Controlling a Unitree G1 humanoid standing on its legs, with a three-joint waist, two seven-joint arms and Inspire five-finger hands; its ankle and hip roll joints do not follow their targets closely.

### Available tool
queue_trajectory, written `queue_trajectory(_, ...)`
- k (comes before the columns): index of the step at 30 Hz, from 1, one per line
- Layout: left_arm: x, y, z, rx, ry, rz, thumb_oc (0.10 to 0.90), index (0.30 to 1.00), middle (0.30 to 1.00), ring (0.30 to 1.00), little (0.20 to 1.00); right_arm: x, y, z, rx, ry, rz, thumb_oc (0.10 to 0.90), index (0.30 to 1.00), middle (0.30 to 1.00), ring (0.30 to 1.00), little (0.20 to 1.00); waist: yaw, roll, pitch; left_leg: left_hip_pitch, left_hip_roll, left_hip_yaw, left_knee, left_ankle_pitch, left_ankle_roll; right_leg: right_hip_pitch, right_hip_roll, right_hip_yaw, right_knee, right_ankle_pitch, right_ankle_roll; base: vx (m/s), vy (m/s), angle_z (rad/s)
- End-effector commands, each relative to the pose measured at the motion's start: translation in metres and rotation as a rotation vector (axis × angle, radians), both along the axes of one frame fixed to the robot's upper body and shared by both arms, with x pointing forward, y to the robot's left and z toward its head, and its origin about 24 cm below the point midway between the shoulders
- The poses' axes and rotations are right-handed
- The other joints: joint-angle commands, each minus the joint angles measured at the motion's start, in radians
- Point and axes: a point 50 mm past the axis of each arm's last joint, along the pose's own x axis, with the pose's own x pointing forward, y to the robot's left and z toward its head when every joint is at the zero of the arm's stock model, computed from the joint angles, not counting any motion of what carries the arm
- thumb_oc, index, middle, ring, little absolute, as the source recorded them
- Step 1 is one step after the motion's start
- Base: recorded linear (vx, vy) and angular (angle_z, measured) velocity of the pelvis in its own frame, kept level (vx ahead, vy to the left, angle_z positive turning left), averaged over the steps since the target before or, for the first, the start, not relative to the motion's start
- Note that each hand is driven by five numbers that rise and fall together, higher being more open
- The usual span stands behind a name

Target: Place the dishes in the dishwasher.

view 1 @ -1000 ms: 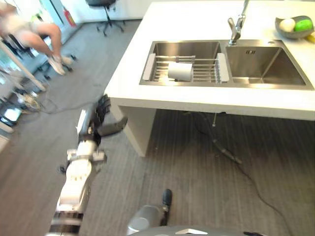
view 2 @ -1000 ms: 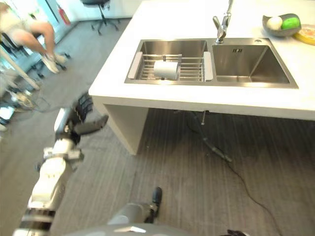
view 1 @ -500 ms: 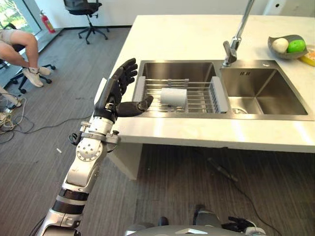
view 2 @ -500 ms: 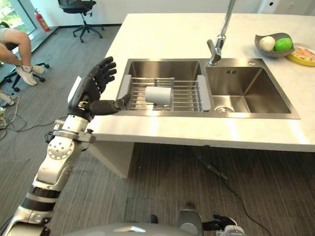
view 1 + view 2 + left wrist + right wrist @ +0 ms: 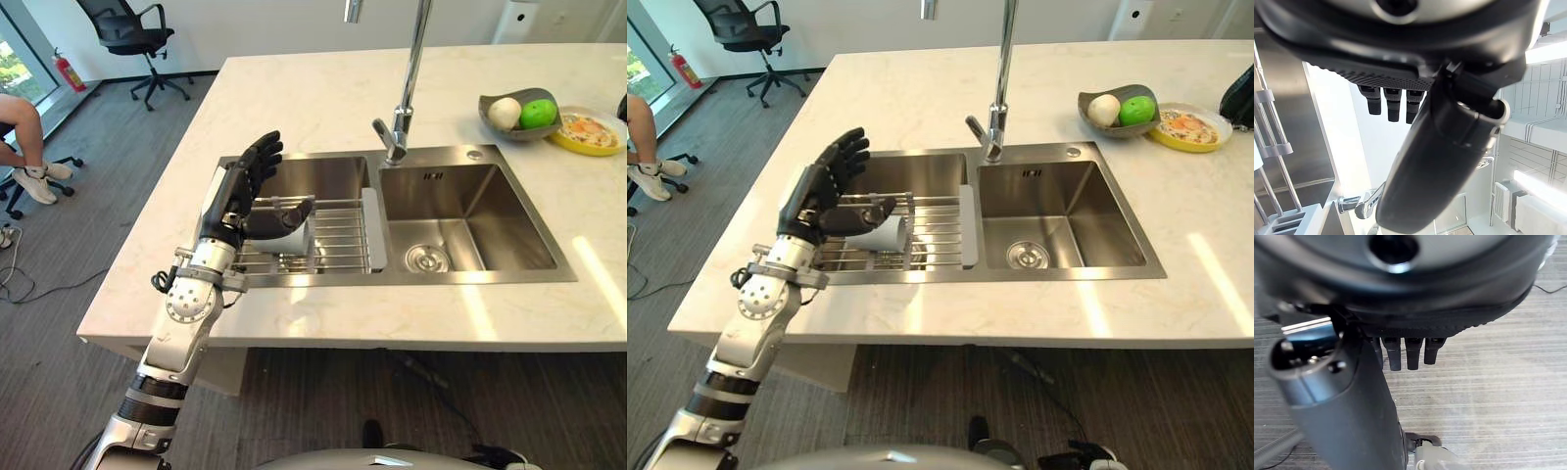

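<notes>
The left hand is raised above the left basin of the sink, its fingers spread wide and straight, thumb stretched out toward the cup; it holds nothing. In the left wrist view the fingers are likewise straight, with the rack's bars and the tap past them.

The cup, white and lying on its side, rests on the wire rack that spans the left basin. It lies just beyond the thumb, partly hidden by it; whether the two touch cannot be told.

The right basin is bare steel with a round drain in its floor. The tap stands at the back rim between the two basins. On the pale tabletop, to the far right, a grey bowl holds a white ball and a green one, and a yellow plate sits just beside it.

The right hand shows in its own wrist view, fingers straight and loose, holding nothing, above a grey floor.

Off to the left, an office chair stands on the floor, and a seated person's leg shows at the edge.
</notes>
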Motion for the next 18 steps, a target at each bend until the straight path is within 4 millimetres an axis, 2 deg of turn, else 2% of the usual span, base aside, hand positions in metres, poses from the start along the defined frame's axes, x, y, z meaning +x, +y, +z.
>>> queue_trajectory(1, 0.012, -0.005, 0.074, 0.223, -0.355, 0.026, 0.800, 0.900, 0.900, 0.900, 0.900, -0.007, 0.004, -0.003, 0.015, 0.020, -0.020, 0.800, 0.900, 0.900, 0.900, 0.900, 0.002, -0.014, -0.037, -0.043, -0.015, -0.023, -0.046, -0.030, 0.019, 0.036, -0.068, -0.044, 0.035, -0.048, 0.142, 0.02, -0.024, 0.08)
queue_trajectory(2, 0.012, -0.005, 0.074, 0.223, -0.355, 0.026, 0.800, 0.900, 0.900, 0.900, 0.900, -0.007, 0.004, -0.003, 0.015, 0.020, -0.020, 0.800, 0.900, 0.900, 0.900, 0.900, 0.002, -0.014, -0.036, -0.042, -0.015, -0.024, -0.046, -0.030, 0.019, 0.037, -0.068, -0.044, 0.034, -0.047, 0.142, 0.03, -0.034, 0.11)
queue_trajectory(5, 0.019, -0.011, 0.077, 0.471, -0.360, -0.002, 0.800, 0.900, 0.900, 0.900, 0.900, -0.016, 0.005, -0.004, 0.023, 0.040, -0.032, 0.800, 0.900, 0.900, 0.900, 0.900, -0.007, -0.002, -0.045, -0.042, -0.017, -0.021, -0.046, -0.031, 0.015, 0.054, -0.067, -0.051, 0.016, -0.048, 0.143, 0.02, -0.009, 0.21)
queue_trajectory(6, 0.019, -0.011, 0.077, 0.471, -0.360, -0.003, 0.800, 0.900, 0.900, 0.900, 0.900, -0.016, 0.005, -0.004, 0.024, 0.040, -0.033, 0.800, 0.900, 0.900, 0.900, 0.900, -0.007, -0.003, -0.044, -0.041, -0.017, -0.021, -0.046, -0.031, 0.015, 0.054, -0.067, -0.051, 0.016, -0.048, 0.143, 0.02, 0.011, 0.25)
queue_trajectory(8, 0.024, -0.012, 0.072, 0.594, -0.335, -0.019, 0.800, 0.900, 0.900, 0.900, 0.900, -0.025, 0.004, -0.005, 0.023, 0.067, -0.038, 0.800, 0.900, 0.900, 0.900, 0.900, -0.011, 0.006, -0.051, -0.034, -0.018, -0.018, -0.046, -0.043, 0.016, 0.066, -0.066, -0.050, 0.012, -0.057, 0.145, 0.03, 0.016, 0.08)
queue_trajectory(9, 0.025, -0.013, 0.072, 0.595, -0.337, -0.019, 0.800, 0.900, 0.900, 0.900, 0.900, -0.025, 0.004, -0.005, 0.024, 0.066, -0.038, 0.800, 0.900, 0.900, 0.900, 0.900, -0.010, 0.003, -0.049, -0.038, -0.021, -0.018, -0.046, -0.034, 0.016, 0.061, -0.069, -0.050, 0.012, -0.049, 0.144, 0.02, 0.021, 0.04)
queue_trajectory(10, 0.030, -0.010, 0.066, 0.689, -0.304, -0.011, 0.800, 0.900, 0.900, 0.900, 0.900, -0.030, 0.004, -0.005, 0.024, 0.083, -0.037, 0.800, 0.900, 0.900, 0.900, 0.900, -0.014, 0.008, -0.053, -0.034, -0.023, -0.017, -0.046, -0.037, 0.017, 0.065, -0.069, -0.048, 0.012, -0.051, 0.144, 0.02, 0.021, 0.07)
queue_trajectory(11, 0.034, -0.009, 0.060, 0.739, -0.273, -0.017, 0.800, 0.900, 0.900, 0.900, 0.900, -0.028, -0.005, -0.002, 0.006, 0.086, -0.046, 0.800, 0.900, 0.900, 0.900, 0.900, -0.013, 0.009, -0.059, -0.028, -0.022, -0.020, -0.046, -0.048, 0.016, 0.072, -0.068, -0.050, 0.012, -0.060, 0.145, 0.06, 0.021, 0.08)
queue_trajectory(18, 0.049, -0.014, 0.057, 0.954, -0.279, -0.020, 0.800, 0.900, 0.900, 0.900, 0.900, -0.016, -0.019, 0.005, -0.035, 0.076, -0.061, 0.800, 0.900, 0.900, 0.900, 0.900, -0.010, 0.018, -0.067, -0.023, -0.028, -0.027, -0.046, -0.056, 0.020, 0.079, -0.071, -0.047, 0.012, -0.062, 0.149, 0.01, 0.013, -0.01)
